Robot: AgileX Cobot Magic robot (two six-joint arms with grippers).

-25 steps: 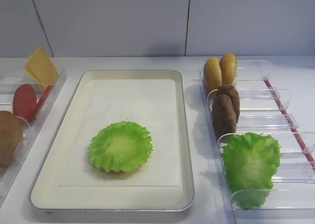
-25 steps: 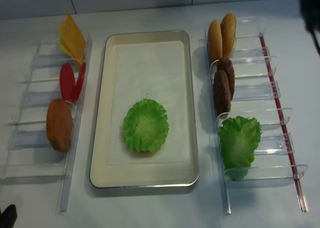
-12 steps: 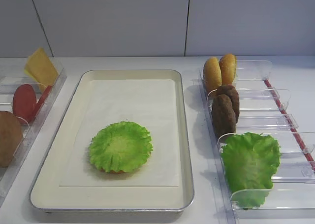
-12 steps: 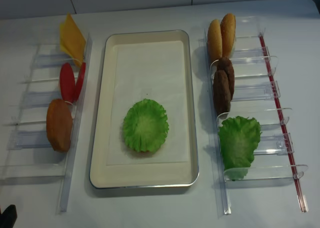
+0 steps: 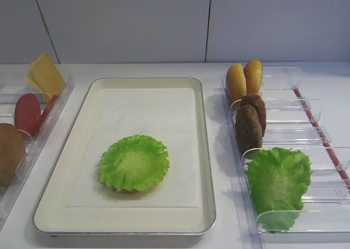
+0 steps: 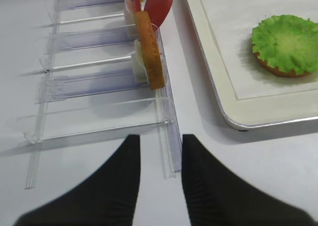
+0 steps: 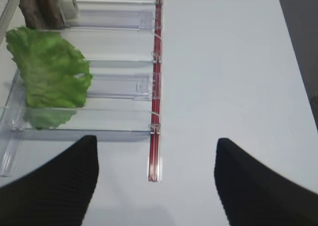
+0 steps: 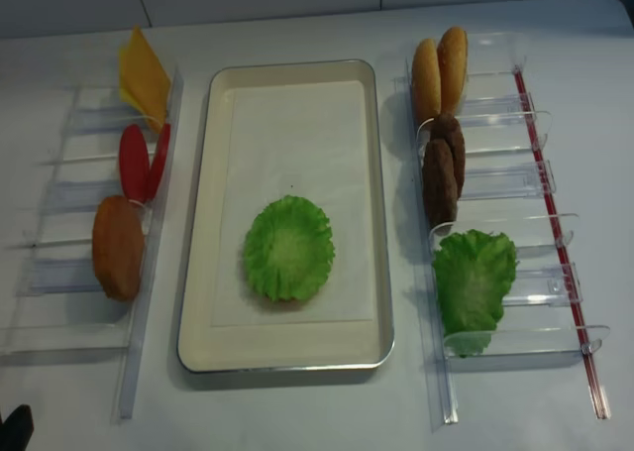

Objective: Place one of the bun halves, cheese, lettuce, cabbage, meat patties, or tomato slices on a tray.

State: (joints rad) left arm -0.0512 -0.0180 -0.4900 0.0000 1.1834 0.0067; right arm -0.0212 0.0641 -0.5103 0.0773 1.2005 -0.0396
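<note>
The frilly lettuce lies on a bun half at the near end of the silver-rimmed tray. My right gripper is open and empty over bare table, near the right rack's front end. My left gripper is open, empty, above the left rack's near end. The right rack holds bun halves, meat patties and the cabbage. In the left rack stand cheese, tomato slices and another bun half.
Clear plastic racks flank the tray on both sides. A red strip runs along the right rack's outer edge. A white wall rises behind the table.
A dark blurred shape at the overhead view's top right corner one second ago has left the view. The food and tray have not moved.
</note>
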